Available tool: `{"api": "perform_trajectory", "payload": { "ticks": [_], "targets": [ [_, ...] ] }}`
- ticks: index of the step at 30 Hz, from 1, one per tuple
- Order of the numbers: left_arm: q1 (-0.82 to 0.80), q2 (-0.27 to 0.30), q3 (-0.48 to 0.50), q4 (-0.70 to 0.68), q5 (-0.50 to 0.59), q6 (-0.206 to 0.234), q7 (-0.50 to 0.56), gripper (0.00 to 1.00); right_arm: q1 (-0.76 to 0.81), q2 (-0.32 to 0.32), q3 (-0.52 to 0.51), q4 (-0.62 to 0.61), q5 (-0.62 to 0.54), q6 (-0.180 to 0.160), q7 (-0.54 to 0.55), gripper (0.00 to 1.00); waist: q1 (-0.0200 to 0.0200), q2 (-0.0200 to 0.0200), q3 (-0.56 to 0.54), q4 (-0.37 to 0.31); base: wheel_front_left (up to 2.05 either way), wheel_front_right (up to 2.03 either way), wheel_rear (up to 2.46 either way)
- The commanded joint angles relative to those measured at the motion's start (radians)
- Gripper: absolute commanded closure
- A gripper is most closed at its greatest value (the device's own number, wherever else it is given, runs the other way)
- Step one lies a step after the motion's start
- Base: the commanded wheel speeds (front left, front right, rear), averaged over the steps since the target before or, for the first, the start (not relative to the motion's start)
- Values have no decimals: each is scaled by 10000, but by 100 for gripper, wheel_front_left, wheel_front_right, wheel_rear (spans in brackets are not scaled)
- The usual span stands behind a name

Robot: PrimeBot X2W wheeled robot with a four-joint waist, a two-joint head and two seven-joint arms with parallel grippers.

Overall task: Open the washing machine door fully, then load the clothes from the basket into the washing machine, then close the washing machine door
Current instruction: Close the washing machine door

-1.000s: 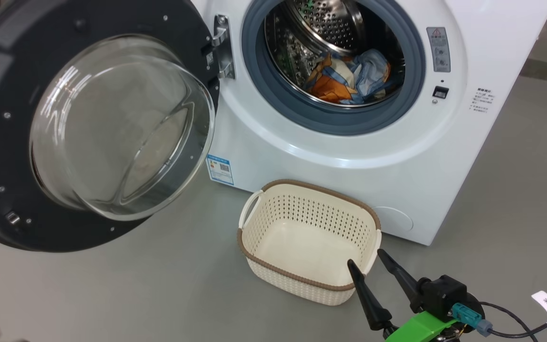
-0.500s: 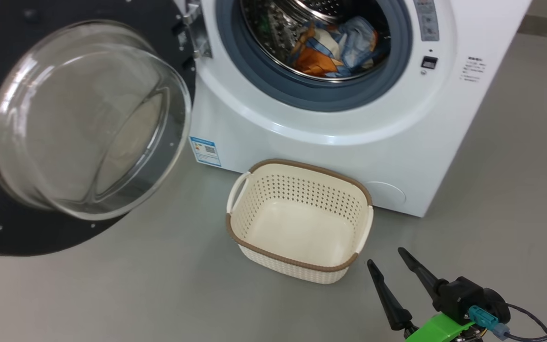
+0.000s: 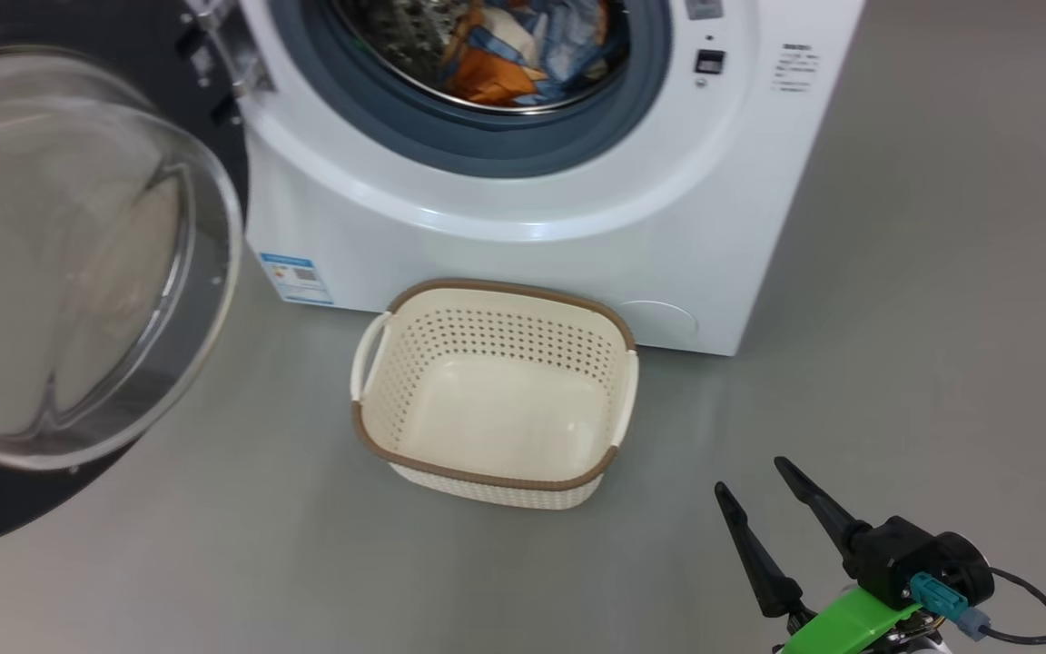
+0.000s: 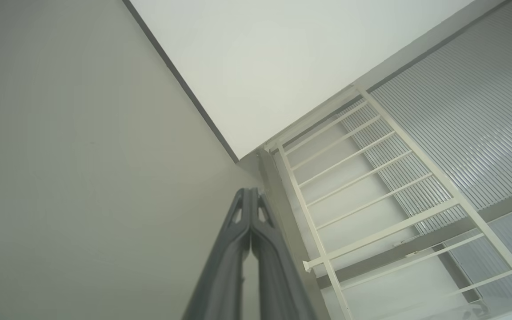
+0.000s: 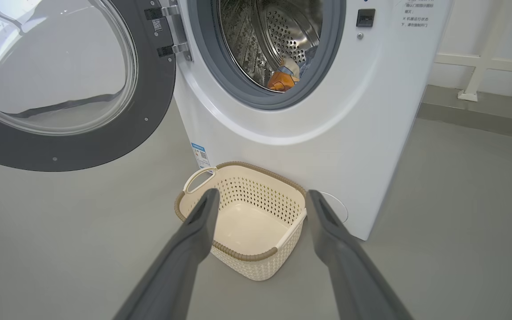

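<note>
The white washing machine (image 3: 505, 227) (image 5: 309, 133) stands with its door (image 3: 60, 272) (image 5: 60, 80) swung wide to the left. Blue, orange and cream clothes (image 3: 514, 54) (image 5: 285, 75) lie inside the steel drum. On the floor in front sits the cream basket (image 3: 494, 391) (image 5: 242, 218), nothing in it. My right gripper (image 3: 753, 477) (image 5: 260, 198) is open, low at the right, short of the basket and holding nothing. My left gripper (image 4: 250, 192) is shut on nothing and points at a corner of the room.
Grey floor (image 3: 922, 300) spreads to the right of the machine and in front of the basket. In the left wrist view a white railing (image 4: 371, 178) runs beside a ribbed grey panel. A white rail (image 5: 482, 66) stands behind the machine at the right.
The head camera has turned, so the machine, door and basket slide left and up in the picture. My right gripper stays open, now a little farther from the basket.
</note>
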Motion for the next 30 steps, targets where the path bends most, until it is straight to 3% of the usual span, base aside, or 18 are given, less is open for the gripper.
{"api": "perform_trajectory", "payload": {
  "ticks": [1,9,30],
  "targets": [
    [-279,902,242,38,-258,-22,247,100,-260,-22,177,-279,-55,27,-86,0,0,0,164,-426,0,0,0],
    [-961,1129,343,1379,-857,-130,1422,100,-301,-55,103,-387,-71,27,-88,0,0,0,326,-653,0,0,0],
    [-1427,937,-148,2373,-1221,-492,3199,100,-425,31,68,-385,-158,27,-90,0,0,0,421,-695,0,0,0]
  ]
}}
